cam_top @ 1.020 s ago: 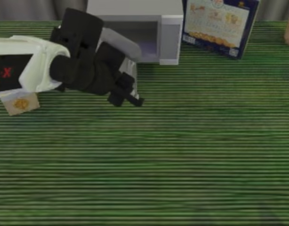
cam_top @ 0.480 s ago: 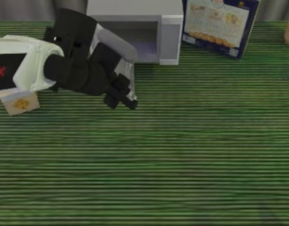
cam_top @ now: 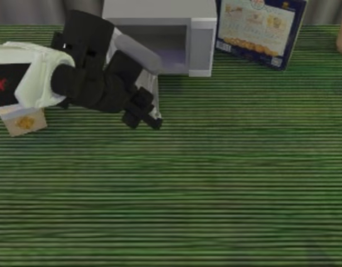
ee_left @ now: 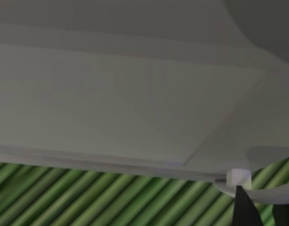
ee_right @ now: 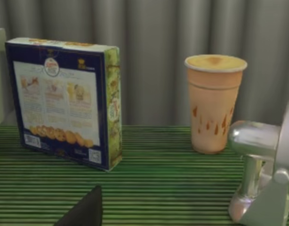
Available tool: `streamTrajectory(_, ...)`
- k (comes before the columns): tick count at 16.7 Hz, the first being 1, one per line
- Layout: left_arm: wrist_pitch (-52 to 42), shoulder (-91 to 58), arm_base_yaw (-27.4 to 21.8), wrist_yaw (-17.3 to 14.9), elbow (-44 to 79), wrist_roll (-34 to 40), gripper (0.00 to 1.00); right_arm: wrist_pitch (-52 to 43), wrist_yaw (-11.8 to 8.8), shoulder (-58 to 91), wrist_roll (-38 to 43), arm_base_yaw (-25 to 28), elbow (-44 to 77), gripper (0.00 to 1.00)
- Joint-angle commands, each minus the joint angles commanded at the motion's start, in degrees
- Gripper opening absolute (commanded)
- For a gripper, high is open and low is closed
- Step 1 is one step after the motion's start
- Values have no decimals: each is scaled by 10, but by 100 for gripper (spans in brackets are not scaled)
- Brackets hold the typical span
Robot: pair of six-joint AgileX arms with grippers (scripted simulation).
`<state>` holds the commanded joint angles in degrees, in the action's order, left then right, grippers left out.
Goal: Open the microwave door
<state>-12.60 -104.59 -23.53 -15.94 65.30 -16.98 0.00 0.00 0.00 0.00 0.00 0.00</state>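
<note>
The bench (cam_top: 226, 189) is covered in a green ribbed mat, bare across its whole near half. Toward the left, the left hand (cam_top: 142, 114) sits at the free outer end of the microwave door (cam_top: 138, 51), which stands swung out from the oven toward the near side; its dark fingers (cam_top: 150, 114) close on the pale handle at that end, and the left wrist view shows the grey door panel filling most of the frame with a dark fingertip at the handle's white end. A small tan packet (cam_top: 23, 119) lies on the mat at the far left, partly under the arm. Behind the arm the microwave (cam_top: 160, 11) stands at the back edge with its cavity exposed and its narrow control panel on the right. Just right of it stands a blue printed carton (cam_top: 259, 29), and farther right, in the right wrist view, an orange cup (ee_right: 214, 103) and a shiny metal fixture (ee_right: 257, 179). Grey curtain folds (ee_right: 149, 52) close off the room behind. The right hand is out of sight but for a dark fingertip in the right wrist view. Since half a second ago the arm and door have barely shifted; a full second ago the hand was slightly farther right and farther back.
</note>
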Motion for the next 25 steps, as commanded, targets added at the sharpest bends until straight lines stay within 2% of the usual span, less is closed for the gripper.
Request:
streamTrajectory(13,0,0,0,0,0,0,0,0,0,0,0,0,0,100)
streamTrajectory(21,-11,6,15,-27,-4,-36,0,0,0,0,0,0,0,100)
streamTrajectory(25,-12,6,17,-29,-5,-39,0,0,0,0,0,0,0,100)
